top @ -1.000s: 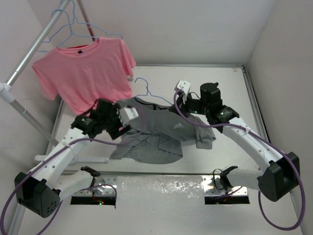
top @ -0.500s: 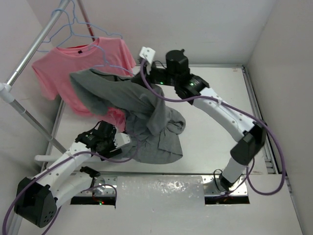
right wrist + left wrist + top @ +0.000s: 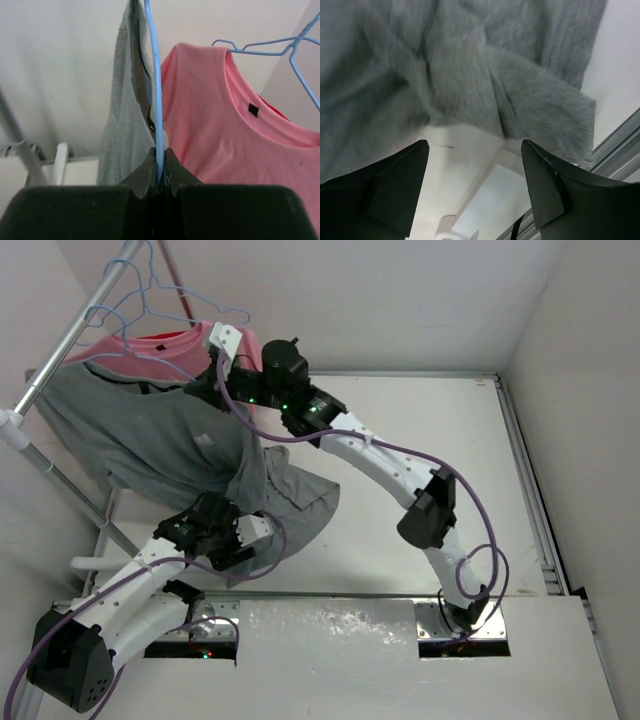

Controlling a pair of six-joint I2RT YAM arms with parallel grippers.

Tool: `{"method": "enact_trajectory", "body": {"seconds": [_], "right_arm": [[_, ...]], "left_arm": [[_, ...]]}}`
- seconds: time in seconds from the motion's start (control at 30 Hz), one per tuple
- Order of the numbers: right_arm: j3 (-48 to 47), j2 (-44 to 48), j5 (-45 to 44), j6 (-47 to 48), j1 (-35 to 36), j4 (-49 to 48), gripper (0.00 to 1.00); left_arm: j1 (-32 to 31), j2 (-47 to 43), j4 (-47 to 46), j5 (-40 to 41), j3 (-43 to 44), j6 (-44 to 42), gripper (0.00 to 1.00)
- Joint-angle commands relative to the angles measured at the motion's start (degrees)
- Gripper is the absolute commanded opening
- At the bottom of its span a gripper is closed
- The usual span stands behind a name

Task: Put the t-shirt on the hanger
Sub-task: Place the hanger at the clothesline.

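Right gripper (image 3: 159, 167) is pinched tight on the pale-blue hanger (image 3: 154, 75) wire, and the grey t-shirt (image 3: 150, 435) hangs from it. Half a second ago the shirt was bunched mid-air. Now the right arm has reached further left to the rail (image 3: 70, 330), and the shirt is spread out, logo showing, covering most of the pink t-shirt (image 3: 205, 335). The hem trails down beside the left gripper (image 3: 475, 180), whose jaws are wide and empty, low as before.

Glossy white arm links (image 3: 375, 455), black joints (image 3: 425, 521), looping purple cables (image 3: 476, 502).
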State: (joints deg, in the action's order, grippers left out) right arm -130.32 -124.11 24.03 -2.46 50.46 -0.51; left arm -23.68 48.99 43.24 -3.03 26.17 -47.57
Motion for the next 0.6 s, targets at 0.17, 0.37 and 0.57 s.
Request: {"method": "enact_trajectory", "body": {"seconds": [0.17, 0.37, 0.57], "right_arm": [[-8.44, -9.29, -10.75, -2.48, 3.77, -21.46, 0.00], [-8.54, -10.35, -13.13, -0.71, 6.05, -25.24, 0.00], [-8.98, -11.68, -13.66, 0.96, 7.90, -26.12, 0.00]], "left_arm": [[-0.66, -1.53, -3.52, -2.86, -0.42, 1.34, 0.72], [-1.28, -0.39, -3.87, -2.95, -0.51, 1.60, 0.72], [-1.54, -0.74, -4.31, -2.33, -0.69, 2.13, 0.72]]}}
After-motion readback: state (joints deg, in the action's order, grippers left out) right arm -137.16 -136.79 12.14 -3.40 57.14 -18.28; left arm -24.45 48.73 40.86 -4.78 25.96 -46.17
